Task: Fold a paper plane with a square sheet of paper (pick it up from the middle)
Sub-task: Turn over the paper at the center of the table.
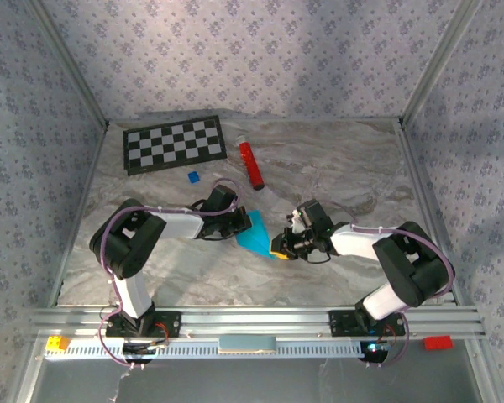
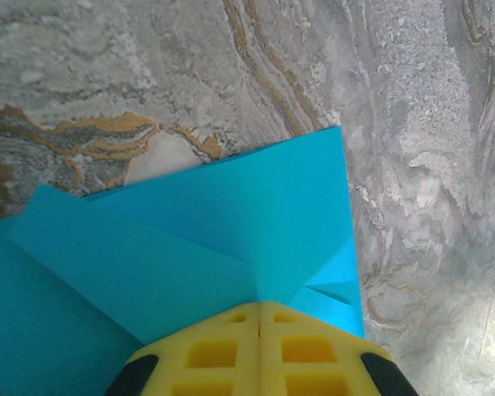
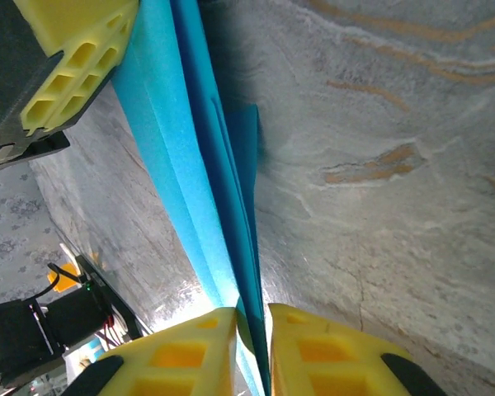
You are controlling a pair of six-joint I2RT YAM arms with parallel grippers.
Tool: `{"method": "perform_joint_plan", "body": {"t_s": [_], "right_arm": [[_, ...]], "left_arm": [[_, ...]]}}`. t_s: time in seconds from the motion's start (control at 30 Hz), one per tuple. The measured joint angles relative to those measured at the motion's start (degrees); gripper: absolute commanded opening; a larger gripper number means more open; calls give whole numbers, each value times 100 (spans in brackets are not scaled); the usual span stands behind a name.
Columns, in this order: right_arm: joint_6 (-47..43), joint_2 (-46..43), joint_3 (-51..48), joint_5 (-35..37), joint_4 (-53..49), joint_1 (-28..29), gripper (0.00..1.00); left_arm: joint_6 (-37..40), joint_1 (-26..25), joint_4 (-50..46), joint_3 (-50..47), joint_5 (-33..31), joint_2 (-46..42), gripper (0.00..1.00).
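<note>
The cyan-blue sheet of paper [image 1: 257, 234] is folded into several layers with diagonal creases and hangs between both grippers over the middle of the table. My left gripper [image 1: 240, 227] grips its left end. In the left wrist view the yellow pads meet on the paper [image 2: 231, 223] at the gripper [image 2: 260, 307], which is shut. My right gripper [image 1: 279, 248] holds the lower right tip. In the right wrist view the paper [image 3: 190, 148] stands on edge and runs down between the fingers of the gripper [image 3: 252, 318], which are closed in on its layers. The left gripper's fingers [image 3: 74, 49] show at top left.
A black-and-white checkerboard [image 1: 172, 144] lies at the back left. A red cylinder [image 1: 250, 164] and a tiny dark-blue block [image 1: 193, 176] lie behind the grippers. On the front rail sit a yellow block [image 1: 57, 342] and a red block [image 1: 437, 342]. Metal frame posts border the marble table [image 1: 344, 168].
</note>
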Motion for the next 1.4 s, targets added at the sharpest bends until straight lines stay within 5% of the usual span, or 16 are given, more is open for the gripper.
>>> {"method": "perform_joint_plan", "body": {"t_s": [0.23,0.5,0.63,1.0,1.4], "right_arm": [[-20,-15,-2,-85,26,-79,2],[-511,-1016,55,420,-824,-98,2],[-988,-1687,282,1075,-1661,-83,2],[-1843,-2828,1036,3335,-3521,249,1],[-1657,-1670,2181,6380,-5652,1283,1]], "left_arm": [[-79,0,-26,0,0,-44,7],[31,-63,-201,-122,-177,-857,43],[164,-177,-232,-162,-481,-1545,53],[7,-188,-293,-933,-1550,-2684,61],[-37,-74,-708,-1128,-2100,-3311,64]]}}
